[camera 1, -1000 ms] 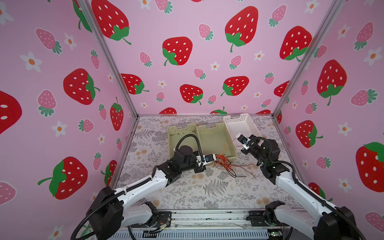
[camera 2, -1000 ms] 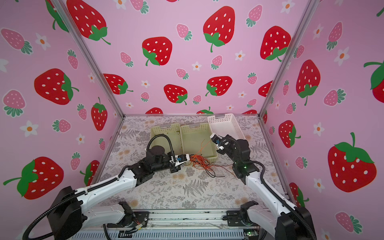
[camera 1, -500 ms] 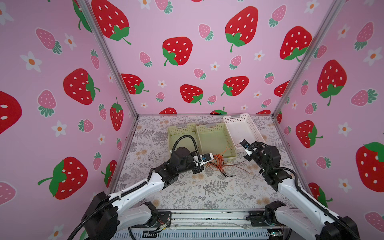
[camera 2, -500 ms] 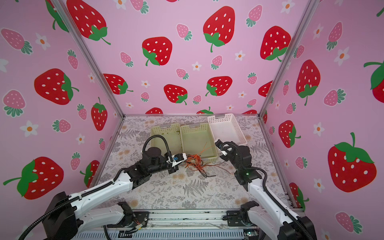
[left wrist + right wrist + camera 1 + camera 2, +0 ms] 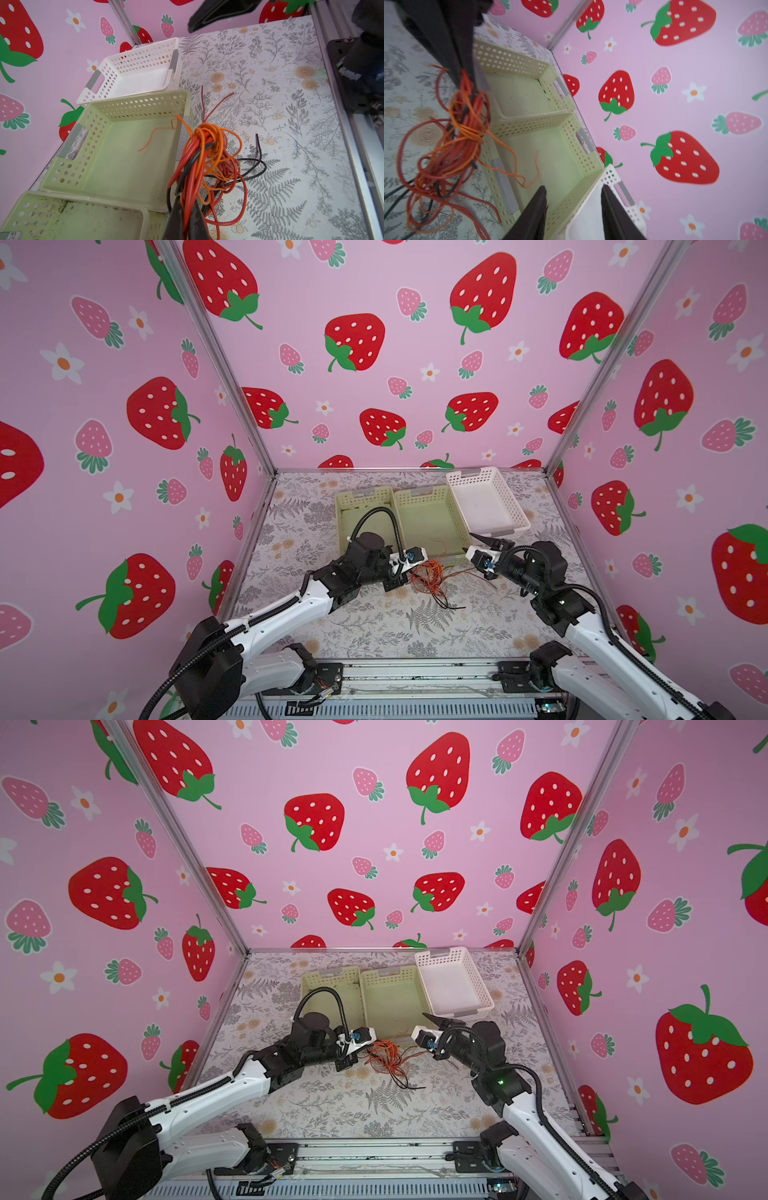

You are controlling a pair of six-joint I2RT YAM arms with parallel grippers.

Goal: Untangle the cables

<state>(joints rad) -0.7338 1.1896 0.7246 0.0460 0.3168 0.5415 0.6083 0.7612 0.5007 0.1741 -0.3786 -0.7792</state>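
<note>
Left wrist view: the cables [image 5: 207,158] form one orange, red and black knot, resting partly on the tabletop [image 5: 291,116] just beside the middle green basket [image 5: 116,170]. One orange end drapes over the basket's rim and lies inside. The left tool [image 5: 186,207] is pinched tight on a bunch of strands. Red and black ends trail loose on the tabletop. Right wrist view: the right tool [image 5: 573,187] has its fingers apart with nothing between them, above the green basket's corner next to the white basket [image 5: 611,176].
</note>
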